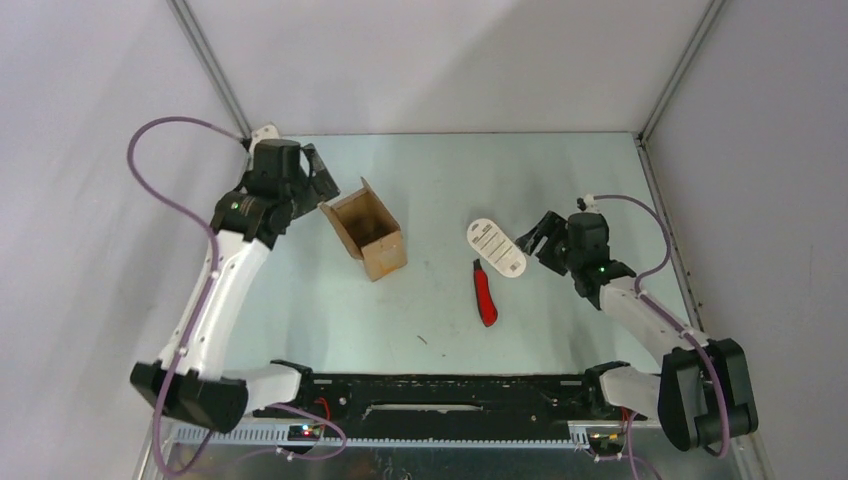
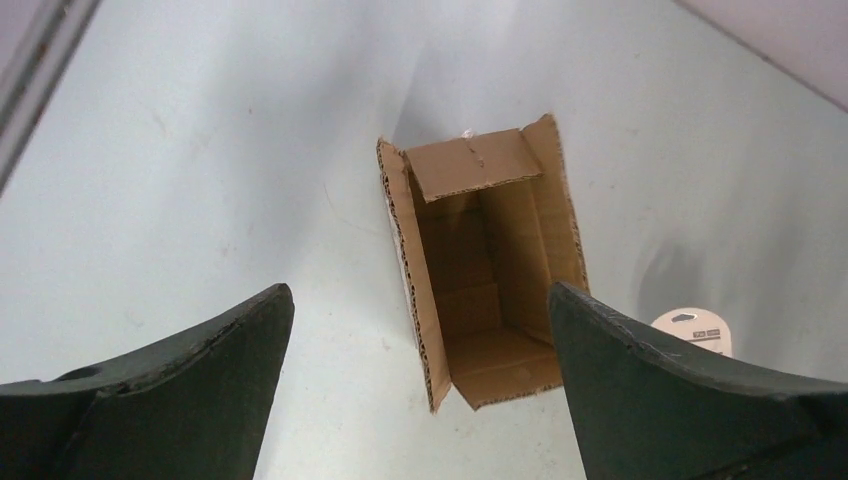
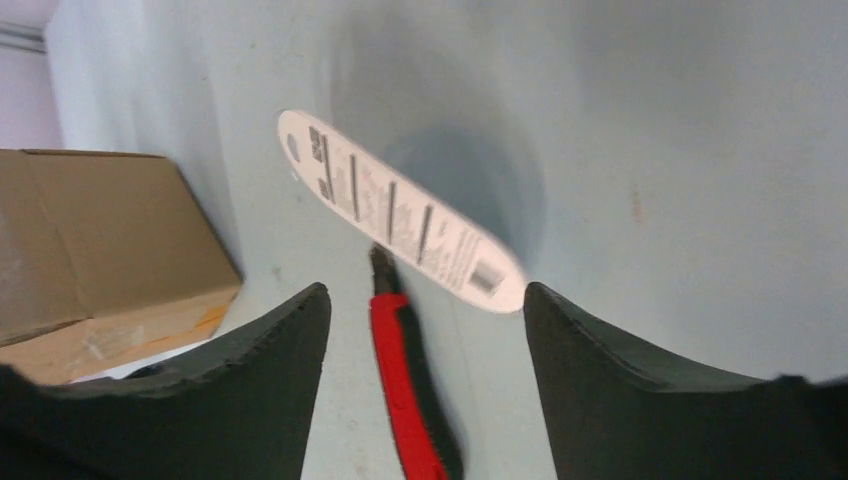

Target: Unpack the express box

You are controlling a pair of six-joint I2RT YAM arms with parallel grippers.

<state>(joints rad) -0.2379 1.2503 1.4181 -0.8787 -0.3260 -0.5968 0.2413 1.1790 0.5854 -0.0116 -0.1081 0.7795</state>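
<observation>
Toward the left of the surface (image 1: pixel 440 320), the express box (image 1: pixel 365 235) sits with its flaps spread and its open mouth facing the left tool (image 1: pixel 322 180), which hangs just beside it, fingers spread wide, gripping nothing. Further right lie a white oval card (image 1: pixel 496 246) and a red-handled knife (image 1: pixel 485 294), close together. The right tool (image 1: pixel 533 238) hovers by the card, fingers parted, holding nothing.

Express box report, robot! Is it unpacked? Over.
Left pincer and right pincer open, holding nothing. Express box open, looks empty inside. White card and red knife lie apart from it.
</observation>
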